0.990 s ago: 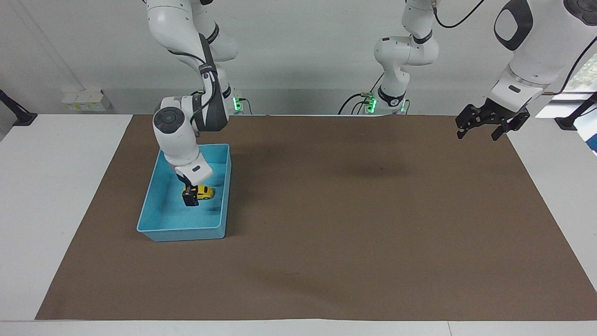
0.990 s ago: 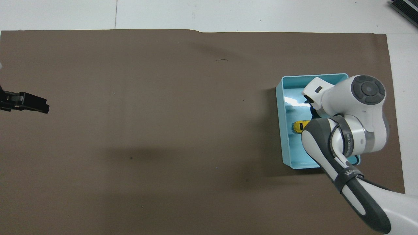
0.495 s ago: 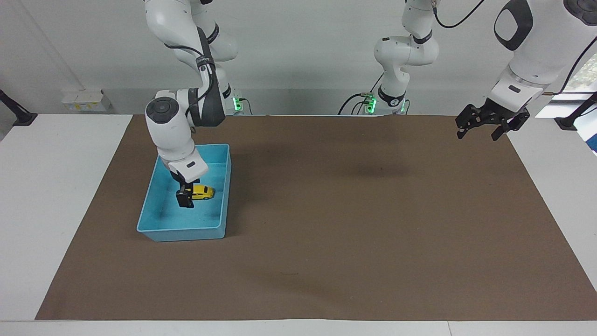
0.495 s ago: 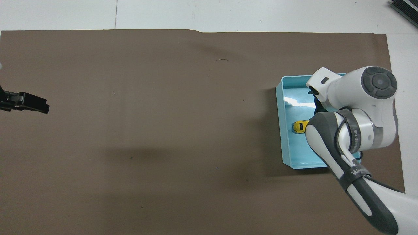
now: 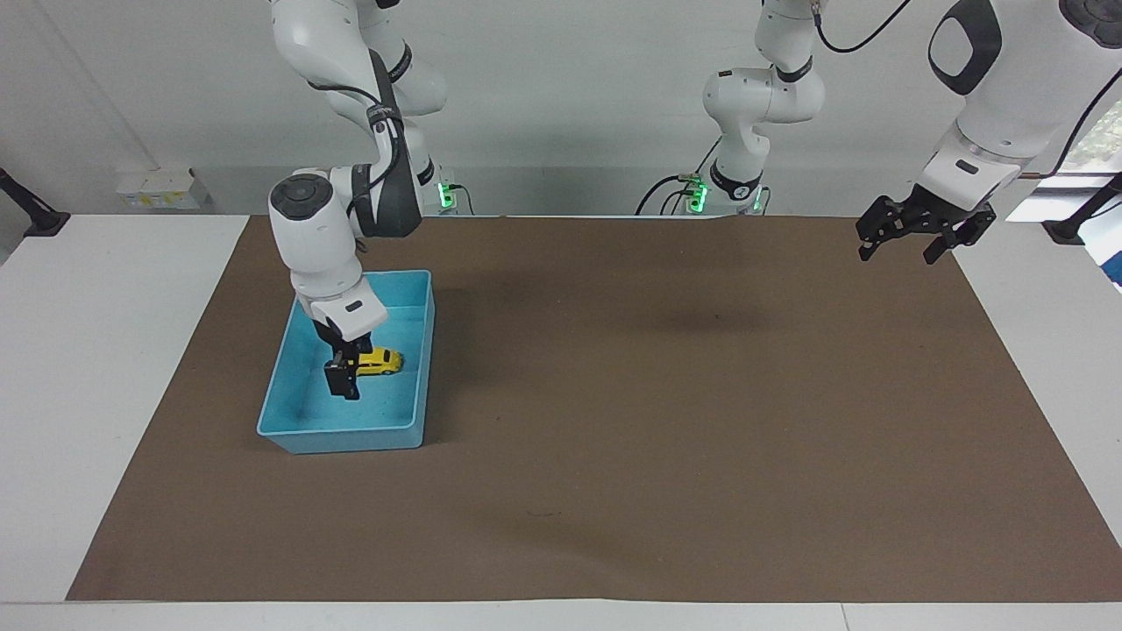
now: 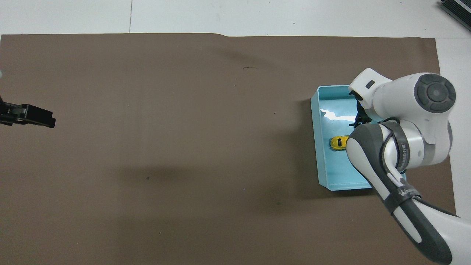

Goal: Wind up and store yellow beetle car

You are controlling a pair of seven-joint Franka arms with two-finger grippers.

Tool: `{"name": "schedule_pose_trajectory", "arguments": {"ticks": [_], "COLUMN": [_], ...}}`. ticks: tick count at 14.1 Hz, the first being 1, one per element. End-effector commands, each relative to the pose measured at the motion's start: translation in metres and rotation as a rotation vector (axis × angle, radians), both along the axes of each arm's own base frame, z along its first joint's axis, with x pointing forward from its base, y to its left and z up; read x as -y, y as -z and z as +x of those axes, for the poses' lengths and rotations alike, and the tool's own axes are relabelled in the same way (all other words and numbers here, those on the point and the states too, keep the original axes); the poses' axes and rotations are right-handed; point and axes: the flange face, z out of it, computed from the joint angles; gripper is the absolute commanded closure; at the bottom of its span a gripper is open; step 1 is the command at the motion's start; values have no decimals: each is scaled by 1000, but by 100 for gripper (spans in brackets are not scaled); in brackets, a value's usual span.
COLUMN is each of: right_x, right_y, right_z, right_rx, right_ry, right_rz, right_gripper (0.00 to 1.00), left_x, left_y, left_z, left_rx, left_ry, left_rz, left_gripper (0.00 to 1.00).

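Up comes the right gripper [image 5: 342,379] a little, drifting toward the bin's outer long wall since a second ago, and the yellow beetle car [image 5: 380,361] has not budged. That car sits on the floor of the blue bin [image 5: 298,431], wheels down, about midway along it, just beside the gripper's dark fingers [image 5: 341,382] on the side toward the bin's inner wall. Jaws are released, nothing between them; whether a finger still brushes the car I cannot tell from where I stand. From overhead the arm's white elbow hides part of the gripper and covers part of the bin, with the car's [image 6: 339,142] rounded glossy shell peeking out. Smooth plastic bin, rectangular, shallow, shiny floor catching the light. It rests on a matte brown mat [image 5: 666,421] near the mat's edge at the right arm's end of the tabletop. Left gripper [image 5: 920,235] waits in the air over the mat's edge at its own end, black fingers spread wide, holding nothing.
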Motion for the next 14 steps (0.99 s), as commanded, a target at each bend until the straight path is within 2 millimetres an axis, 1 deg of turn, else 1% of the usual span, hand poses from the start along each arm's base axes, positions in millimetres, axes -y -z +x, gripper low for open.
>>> {"name": "schedule_pose_trajectory", "arguments": {"ticks": [1,3,6,7,8,10,12,13,14], "right_x": [10,15,12,10,6,-2,-2,1,-1], "right_y": [-21,-39,-51,-59,-71,-102,-126,-136,-148], "right_z": [17,22,16,12,8,-5,-20,-28,-36], "right_rx": [-48,-75,-104,-108,-100,-74,-77,-87,-93], "right_ry": [112,164,294,315,325,370,490,542,578], "right_rz": [23,27,94,96,99,102,123,126,129], "right_gripper": [0,0,0,0,0,0,0,0,0], "left_x": [-4,-4,-4,-4,-4,-4,-4,-4,-4], "left_y": [-5,-5,-5,-5,-6,-5,-6,-5,-6], "left_z": [-2,-2,-2,-2,-3,-2,-3,-2,-3], "left_rx": [-6,-6,-6,-6,-5,-6,-5,-6,-5], "left_ry": [-12,-12,-12,-12,-12,-12,-12,-12,-12], "left_rz": [21,21,21,21,21,21,21,21,21], "left_gripper": [0,0,0,0,0,0,0,0,0]}}
